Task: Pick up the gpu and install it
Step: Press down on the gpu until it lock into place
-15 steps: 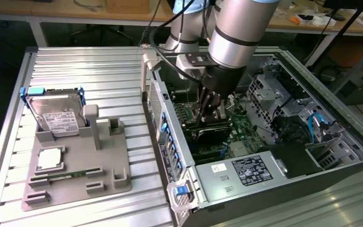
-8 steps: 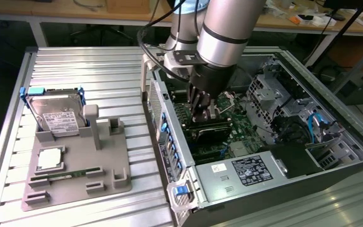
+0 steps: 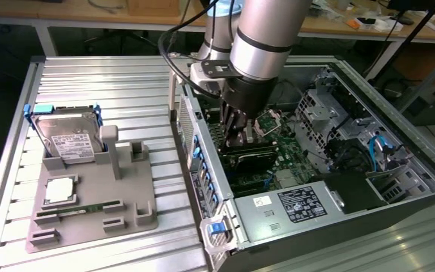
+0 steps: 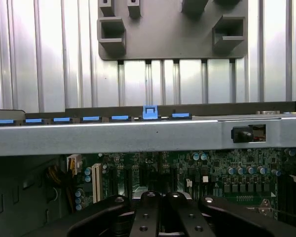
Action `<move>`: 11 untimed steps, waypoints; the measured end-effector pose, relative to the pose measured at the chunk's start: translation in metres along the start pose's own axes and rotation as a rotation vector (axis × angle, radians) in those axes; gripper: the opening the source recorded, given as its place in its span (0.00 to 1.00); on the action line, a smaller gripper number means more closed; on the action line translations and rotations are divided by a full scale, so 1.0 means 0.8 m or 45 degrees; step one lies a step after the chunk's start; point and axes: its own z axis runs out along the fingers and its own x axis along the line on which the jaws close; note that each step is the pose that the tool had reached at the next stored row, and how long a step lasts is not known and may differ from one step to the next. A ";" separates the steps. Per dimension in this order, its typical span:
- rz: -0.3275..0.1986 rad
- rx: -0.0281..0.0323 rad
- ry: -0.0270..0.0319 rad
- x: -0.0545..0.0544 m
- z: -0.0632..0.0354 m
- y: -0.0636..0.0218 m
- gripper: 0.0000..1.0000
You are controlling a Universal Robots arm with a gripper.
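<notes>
We see a silver table (image 3: 104, 85) ribbed in parallel grooves, a plain grey fixture (image 3: 127, 195) and a silver hard drive (image 3: 65, 131) with a white label (image 3: 74, 148). The motherboard (image 4: 217, 170) is dark green, the row of tabs (image 4: 91, 119) bright blue, the gripper (image 4: 163, 217) black.

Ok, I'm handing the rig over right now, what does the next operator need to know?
The gripper is down inside the case, just over the motherboard; grip state unclear.
The gpu is probably the dark card under it, running in from the slot wall; not certain.
Done: pickup, apparently; the fixture holds the hard drive and memory stick.
Left: seating unconfirmed.
</notes>
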 end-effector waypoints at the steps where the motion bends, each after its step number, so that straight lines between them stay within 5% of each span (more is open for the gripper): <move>1: 0.000 0.0000 0.0000 0.000 0.000 0.000 0.11; 11: 0.000 0.0002 -0.0004 0.001 -0.013 0.002 0.11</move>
